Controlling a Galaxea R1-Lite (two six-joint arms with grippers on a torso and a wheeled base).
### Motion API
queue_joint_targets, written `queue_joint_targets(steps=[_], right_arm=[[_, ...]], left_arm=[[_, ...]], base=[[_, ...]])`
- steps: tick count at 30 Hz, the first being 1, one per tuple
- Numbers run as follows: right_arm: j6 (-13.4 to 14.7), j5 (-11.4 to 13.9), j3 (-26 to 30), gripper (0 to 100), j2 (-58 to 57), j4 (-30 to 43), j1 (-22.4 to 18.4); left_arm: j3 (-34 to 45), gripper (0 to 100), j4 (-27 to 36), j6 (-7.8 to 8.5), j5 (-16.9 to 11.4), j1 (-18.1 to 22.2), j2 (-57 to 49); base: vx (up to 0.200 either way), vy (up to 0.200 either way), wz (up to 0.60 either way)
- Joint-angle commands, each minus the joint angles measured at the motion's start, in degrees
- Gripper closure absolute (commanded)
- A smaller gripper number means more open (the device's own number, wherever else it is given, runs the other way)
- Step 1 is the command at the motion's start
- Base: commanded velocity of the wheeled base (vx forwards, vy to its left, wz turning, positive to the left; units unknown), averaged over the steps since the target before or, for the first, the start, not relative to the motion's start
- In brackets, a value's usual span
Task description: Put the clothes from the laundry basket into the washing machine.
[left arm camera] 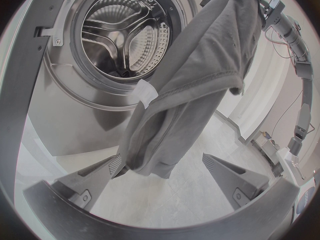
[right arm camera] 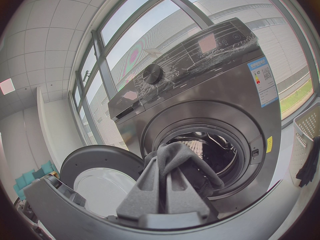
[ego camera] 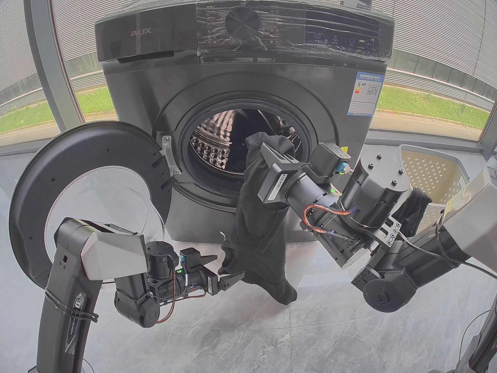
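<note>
Head view: dark grey soft cloth garment (ego camera: 259, 224) hangs from right claw (ego camera: 265, 152), which is clenched on the top bunch right in front of the open round mouth of the dark grey front-loading washing machine (ego camera: 155, 84). The garment is not inside the steel drum (left arm camera: 123, 37) yet. Its long tail droops toward the floor, lower end just beside left claw (ego camera: 228, 269).

Left wrist view: left claw (left arm camera: 160, 164) is spread wide and holds nothing. The hem dangles between its fingers (left arm camera: 95, 176) and seems to brush one. White tag (left arm camera: 145, 92) sits on the seam.

Right wrist view: right claw (right arm camera: 163, 174) is pinched tight, cloth folded over the tips.

Handling guess: light, limp, not fragile, not slippery, but it drapes and could snag on the door rim or trail out. The top-only grip leaves most of it hanging, so it is probably best to catch the low hem with the free claw and bunch it before pushing in.

Round dark machine door (ego camera: 77, 182) is swung fully open on the robot's left. Cream perforated plastic laundry basket (ego camera: 440, 172) stands on the robot's right beside the machine, with another dark cloth piece (ego camera: 417, 208) draped over its rim. Pale grey marbled tile floor (ego camera: 259, 338) looks glossy. Tall windows with blinds behind, grass strip outside
</note>
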Motion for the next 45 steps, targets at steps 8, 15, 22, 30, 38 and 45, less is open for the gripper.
queue_joint_targets(steps=[8,15,22,30,38,45], right_arm=[[0.0,-0.8,-0.7,100,0.0,0.0,0.0],[0.0,-0.8,-0.8,100,0.0,-0.2,0.1],[0.0,-0.8,-0.7,100,0.0,-0.7,1.0],[0.0,-0.8,-0.7,100,0.0,-1.1,1.9],[0.0,-0.8,-0.7,100,0.0,-1.6,2.7],[0.0,-0.8,-0.3,100,0.0,-2.4,2.7]], left_arm=[[-2.4,0,0.0,-0.10,0.8,1.0,2.8],[-4.6,0,0.1,-0.28,0.8,1.0,4.6],[-8.4,0,0.5,-0.45,0.7,0.9,7.0],[-12.4,0,3.8,-0.72,0.8,0.9,7.1],[-15.5,0,11.9,-2.12,0.8,0.9,6.4],[-19.8,100,12.2,-2.91,0.8,0.8,7.3]], base=[[0.000,0.000,0.00],[0.000,0.000,0.00],[0.000,0.000,0.00],[0.000,0.000,0.00],[0.000,0.000,0.00],[0.000,0.000,0.00]])
